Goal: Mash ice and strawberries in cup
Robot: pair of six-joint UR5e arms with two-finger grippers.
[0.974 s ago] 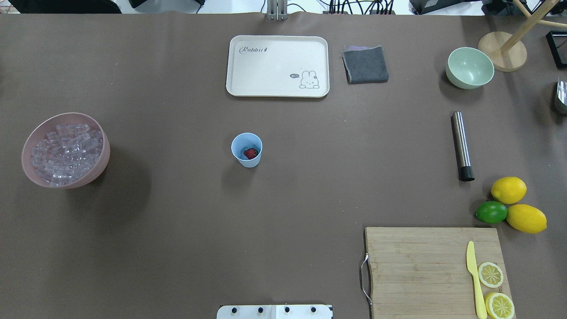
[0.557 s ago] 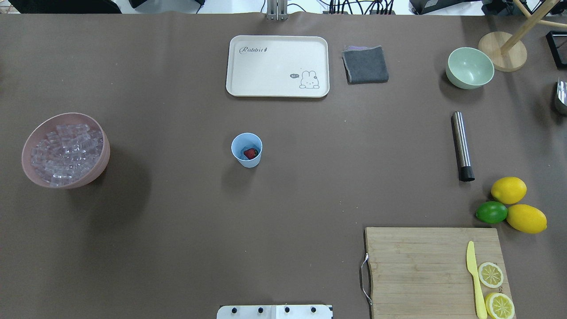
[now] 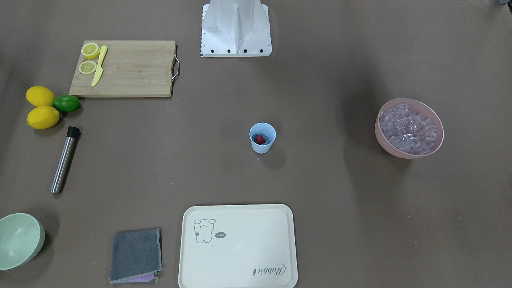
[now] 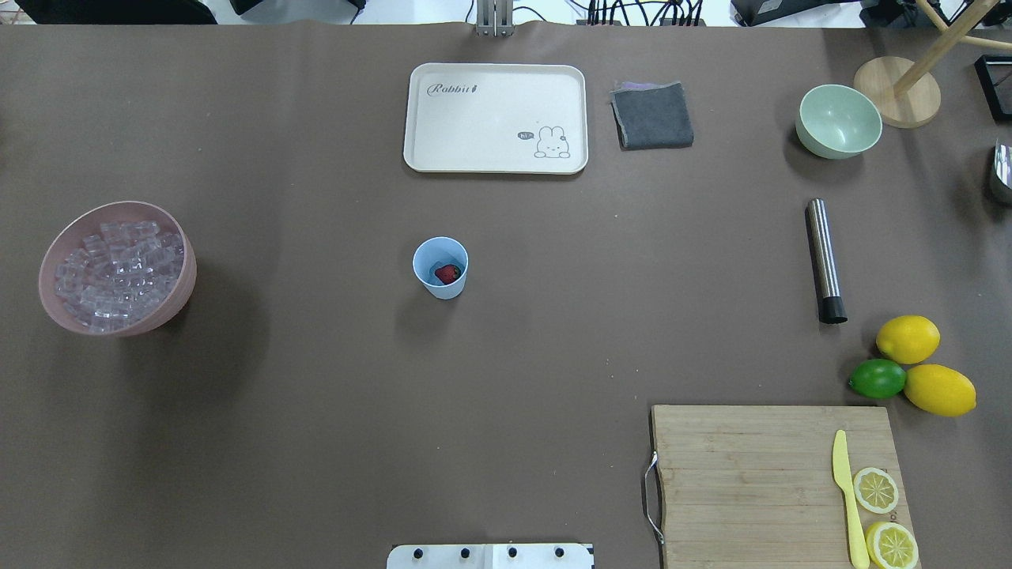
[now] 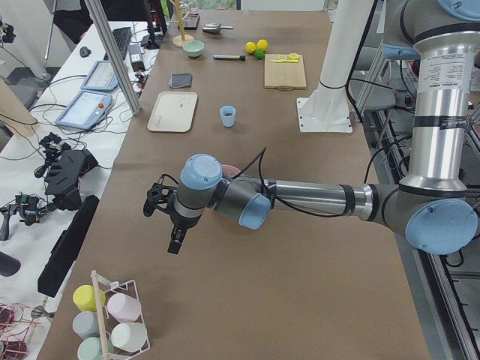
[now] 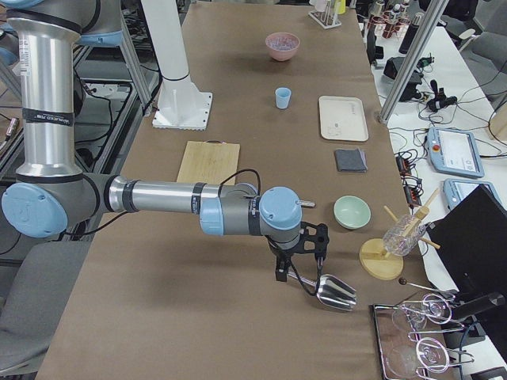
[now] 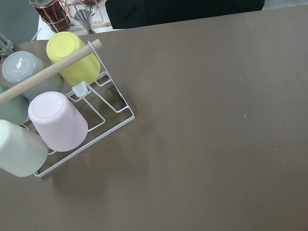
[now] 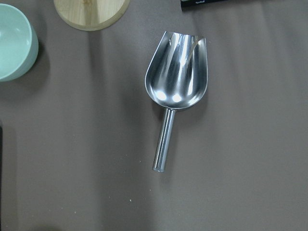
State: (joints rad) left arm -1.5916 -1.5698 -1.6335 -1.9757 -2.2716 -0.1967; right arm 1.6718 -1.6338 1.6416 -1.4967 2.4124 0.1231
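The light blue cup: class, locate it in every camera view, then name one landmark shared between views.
Front-facing: cup near centre, slightly right.
Overhead: cup near centre, slightly left.
Exterior left: cup far up the table, upper middle.
Exterior right: cup far up the table, upper middle.
Left wrist: not in it.
Right wrist: not in it.
Landmark: the cream tray, beyond the cup from the robot's base, in all four exterior views.

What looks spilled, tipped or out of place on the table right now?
Nothing stands out. The cup stands upright with the strawberry inside, the ice is all in the pink bowl with none spilled around it, and the metal scoop lies flat.
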